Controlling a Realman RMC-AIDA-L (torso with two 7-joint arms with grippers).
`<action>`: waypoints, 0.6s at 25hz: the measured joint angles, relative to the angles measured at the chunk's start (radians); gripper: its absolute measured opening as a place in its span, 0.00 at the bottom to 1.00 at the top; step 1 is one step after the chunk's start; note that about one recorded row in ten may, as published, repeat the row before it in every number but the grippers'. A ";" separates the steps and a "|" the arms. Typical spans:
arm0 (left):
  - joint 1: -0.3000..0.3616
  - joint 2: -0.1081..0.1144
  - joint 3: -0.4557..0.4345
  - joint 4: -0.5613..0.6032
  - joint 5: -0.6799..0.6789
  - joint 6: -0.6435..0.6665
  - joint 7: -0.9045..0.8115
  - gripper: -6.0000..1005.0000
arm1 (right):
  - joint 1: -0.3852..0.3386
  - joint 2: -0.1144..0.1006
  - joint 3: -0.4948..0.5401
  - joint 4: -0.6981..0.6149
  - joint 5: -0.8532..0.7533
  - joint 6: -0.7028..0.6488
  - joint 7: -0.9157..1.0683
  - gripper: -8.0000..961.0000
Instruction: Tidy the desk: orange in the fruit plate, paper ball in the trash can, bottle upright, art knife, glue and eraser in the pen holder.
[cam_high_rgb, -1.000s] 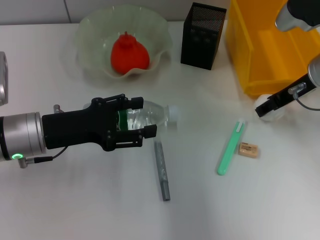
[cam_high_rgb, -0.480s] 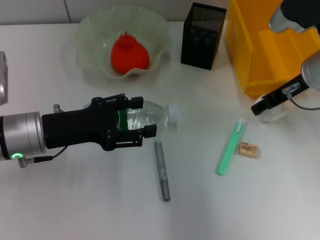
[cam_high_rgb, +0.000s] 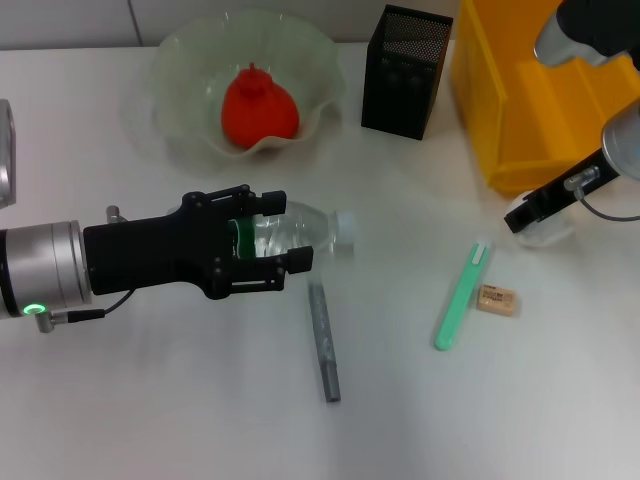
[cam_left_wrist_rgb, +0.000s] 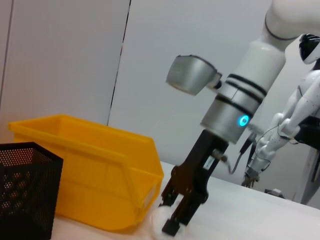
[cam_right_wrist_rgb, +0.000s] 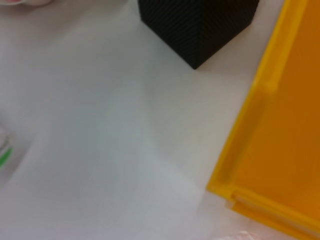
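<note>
left gripper (cam_high_rgb: 283, 236) clenched round the bottle (cam_high_rgb: 300, 231), lying on its side | right gripper (cam_high_rgb: 532, 211) pinching the paper ball (cam_high_rgb: 545, 230) beside the trash can (cam_high_rgb: 530, 110) — I'd lift clear of the wall before letting go

A robotics lab or test room set up as a mock desk: a plain white worktop (cam_high_rgb: 150, 400) stands against bare pale wall panels (cam_left_wrist_rgb: 65, 60), and a small white humanoid robot (cam_left_wrist_rgb: 292, 125) stands at the far right in the left wrist view. Desk props lie staged on the worktop, among them a black mesh pen holder (cam_high_rgb: 405, 72) beside a yellow trash can (cam_high_rgb: 530, 110)
</note>
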 joint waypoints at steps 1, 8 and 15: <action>0.000 0.000 0.000 0.000 0.000 0.000 0.000 0.81 | 0.000 0.000 0.000 0.000 0.000 0.000 0.000 0.56; 0.000 0.001 -0.001 0.001 0.000 0.000 0.000 0.81 | -0.025 0.000 0.056 -0.292 0.003 -0.225 0.007 0.56; 0.000 0.001 -0.006 -0.005 0.000 0.000 0.000 0.81 | -0.011 -0.006 0.206 -0.440 0.021 -0.304 -0.027 0.58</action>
